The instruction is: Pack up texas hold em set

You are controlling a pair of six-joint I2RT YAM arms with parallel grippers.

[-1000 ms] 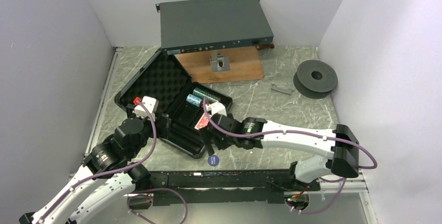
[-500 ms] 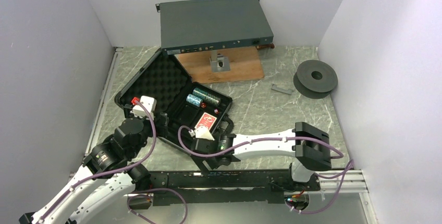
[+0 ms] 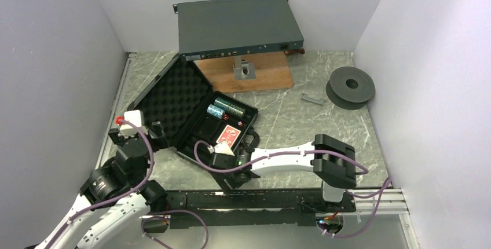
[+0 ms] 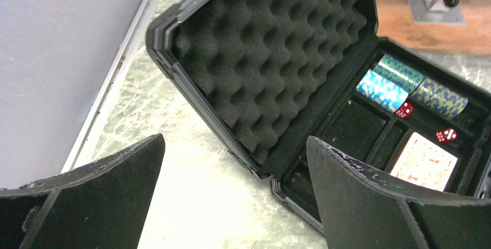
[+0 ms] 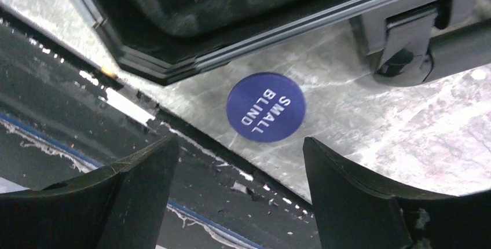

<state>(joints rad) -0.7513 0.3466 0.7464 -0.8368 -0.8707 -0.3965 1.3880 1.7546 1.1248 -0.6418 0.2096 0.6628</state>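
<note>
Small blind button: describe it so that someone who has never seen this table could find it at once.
Start at the open black briefcase on the table. Just outside its near edge, under the right hand, lies a flat disc. It alone is blue, lettered SMALL BLIND in white.

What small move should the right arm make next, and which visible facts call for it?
Probably lower the right gripper onto the blue disc and close on it. The disc lies flat on the table just outside the briefcase, ahead of the open jaws and untouched, while the chip stacks, dice and card deck already sit inside.
</note>
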